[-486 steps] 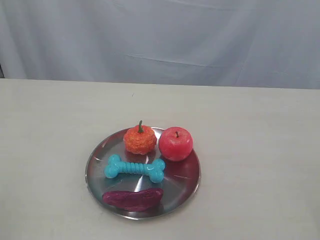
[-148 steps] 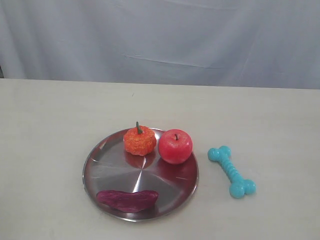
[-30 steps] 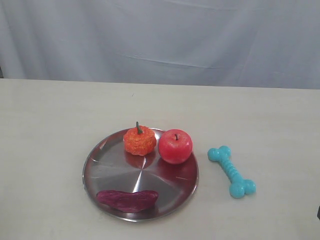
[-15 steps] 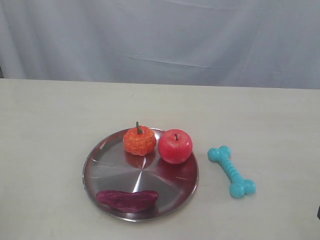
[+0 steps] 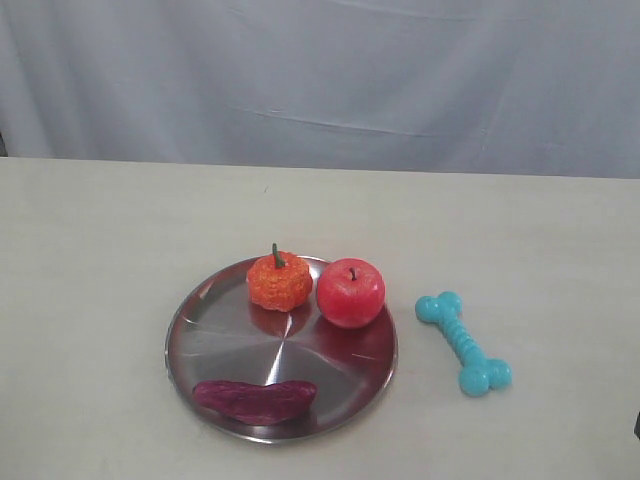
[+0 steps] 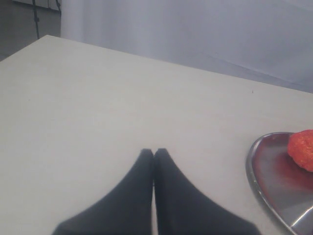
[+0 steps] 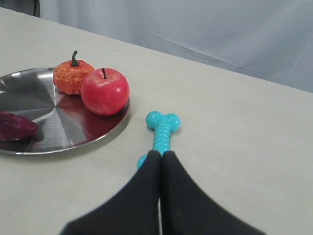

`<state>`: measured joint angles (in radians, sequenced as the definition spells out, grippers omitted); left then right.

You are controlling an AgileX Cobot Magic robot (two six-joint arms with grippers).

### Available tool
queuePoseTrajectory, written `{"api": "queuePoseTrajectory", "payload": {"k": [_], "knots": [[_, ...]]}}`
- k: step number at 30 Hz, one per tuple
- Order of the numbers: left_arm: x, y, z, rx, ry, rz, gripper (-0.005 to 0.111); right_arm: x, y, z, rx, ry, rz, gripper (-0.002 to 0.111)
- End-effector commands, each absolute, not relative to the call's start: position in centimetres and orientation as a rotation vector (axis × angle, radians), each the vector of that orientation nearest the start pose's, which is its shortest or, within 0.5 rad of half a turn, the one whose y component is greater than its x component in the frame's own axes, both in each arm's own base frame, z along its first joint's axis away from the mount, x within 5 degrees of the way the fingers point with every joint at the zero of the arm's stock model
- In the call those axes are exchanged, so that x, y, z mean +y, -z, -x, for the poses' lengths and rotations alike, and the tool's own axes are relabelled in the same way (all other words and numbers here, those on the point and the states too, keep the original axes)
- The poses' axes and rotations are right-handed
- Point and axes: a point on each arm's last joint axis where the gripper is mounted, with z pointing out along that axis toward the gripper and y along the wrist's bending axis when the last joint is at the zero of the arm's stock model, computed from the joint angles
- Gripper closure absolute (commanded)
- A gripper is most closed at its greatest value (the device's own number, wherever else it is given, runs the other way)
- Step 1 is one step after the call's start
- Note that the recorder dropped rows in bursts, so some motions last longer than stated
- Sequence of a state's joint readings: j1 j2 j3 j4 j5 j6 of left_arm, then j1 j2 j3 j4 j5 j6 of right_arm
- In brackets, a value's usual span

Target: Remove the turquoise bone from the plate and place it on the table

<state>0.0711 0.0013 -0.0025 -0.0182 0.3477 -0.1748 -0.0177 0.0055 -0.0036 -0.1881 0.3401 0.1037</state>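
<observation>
Bone of turquoise ribbed rubber, earlier on the round shiny silver metal plate, is now lying beside it on the beige matte table, left gripper and right gripper both clenched empty, so we are judging the task finished.

The exterior camera is sitting raised, looking down across the table toward the curtain, and it is taking in the whole plate from mid-range. The left wrist camera is skimming low behind the left gripper, facing the curtain, catching only the plate's rim and part of the orange pumpkin. The right wrist camera is peering low and close past the right gripper, sharing the plate, pumpkin, apple and turquoise bone with the exterior view.
</observation>
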Motion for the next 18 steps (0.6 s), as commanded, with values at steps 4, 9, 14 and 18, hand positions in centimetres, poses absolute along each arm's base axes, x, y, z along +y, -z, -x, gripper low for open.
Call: {"api": "queuePoseTrajectory", "payload": {"k": [4,9,14,18], "knots": [[0.28,-18.23,-5.34,1.812,0.099,0.234,0.107,-0.66,-18.29,-5.34,1.820,0.117,-0.001,0.109],[0.28,-18.23,-5.34,1.812,0.099,0.234,0.107,-0.66,-18.29,-5.34,1.821,0.112,-0.007,0.109],[0.28,-18.23,-5.34,1.812,0.099,0.234,0.107,-0.66,-18.29,-5.34,1.821,0.112,-0.007,0.109],[0.28,-18.23,-5.34,1.812,0.099,0.234,0.107,-0.66,-18.29,-5.34,1.821,0.112,-0.007,0.109]]}}
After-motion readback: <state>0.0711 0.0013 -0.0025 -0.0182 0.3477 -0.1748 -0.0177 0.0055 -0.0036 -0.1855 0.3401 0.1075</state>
